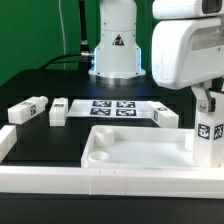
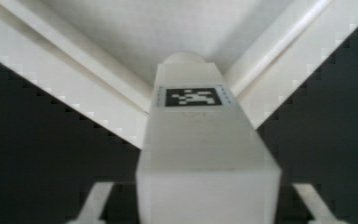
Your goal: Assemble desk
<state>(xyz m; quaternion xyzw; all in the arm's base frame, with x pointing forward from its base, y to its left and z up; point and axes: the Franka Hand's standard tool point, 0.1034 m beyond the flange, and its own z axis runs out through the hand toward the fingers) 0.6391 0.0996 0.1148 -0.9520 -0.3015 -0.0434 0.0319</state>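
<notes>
your hand (image 1: 207, 108) straddles an upright leg (image 1: 209, 137) — you can't tell whether its fingers (image 2: 101, 206) pinch it — long axis vertical, standing at the tabletop's (image 1: 130, 152) corner on the exterior view's right.

The white leg (image 2: 202, 150) at the gripper (image 1: 207, 110) carries a black-and-white tag (image 2: 195, 97); the tabletop (image 1: 130, 152) below it is white, the table (image 1: 50, 140) black.
</notes>
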